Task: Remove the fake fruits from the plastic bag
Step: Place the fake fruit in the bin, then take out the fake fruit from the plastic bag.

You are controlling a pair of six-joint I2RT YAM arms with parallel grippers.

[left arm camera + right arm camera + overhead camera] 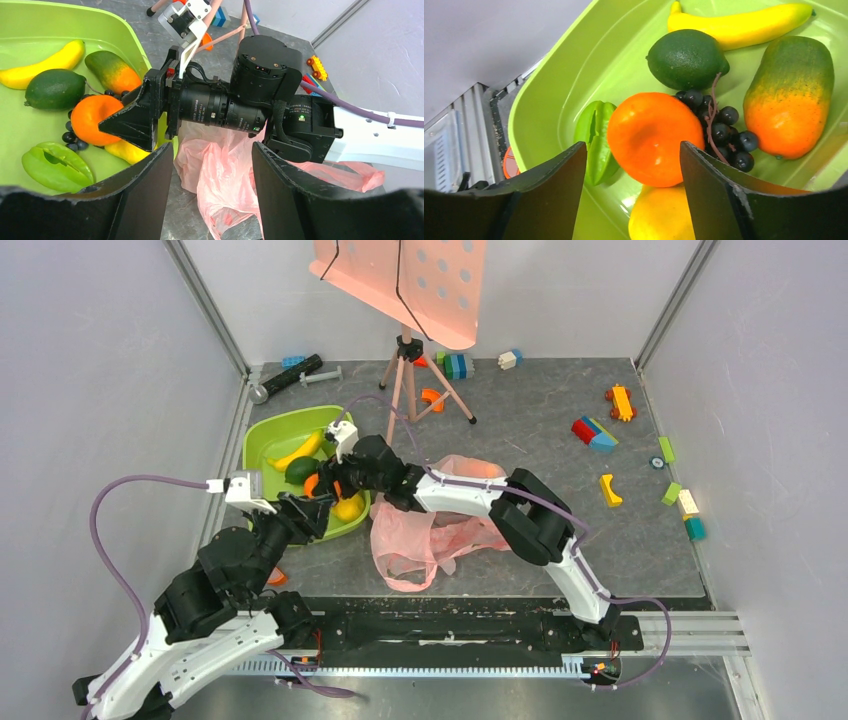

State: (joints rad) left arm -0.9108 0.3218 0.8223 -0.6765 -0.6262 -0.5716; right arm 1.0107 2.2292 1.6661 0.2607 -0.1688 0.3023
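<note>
The crinkly pink plastic bag (430, 530) lies flat on the table right of the green tray (270, 435). It also shows in the left wrist view (225, 185). The tray (574, 65) holds a banana (744, 22), lime (686, 57), mango (791, 95), grapes (719, 125), orange (651, 137), green starfruit (596, 140) and lemon (661, 215). My right gripper (633, 147) is open just above the orange and grips nothing; it reaches over the tray (330, 485). My left gripper (212, 150) is open and empty at the tray's near right corner (318, 512), facing the bag.
A tripod (405, 380) with a rigid pink perforated panel (410, 280) stands behind the bag. Toy blocks (595, 432) and a toy car (620, 400) lie at the right. A black tool (295, 375) lies at the back left. A small orange piece (275, 577) lies near the tray's front.
</note>
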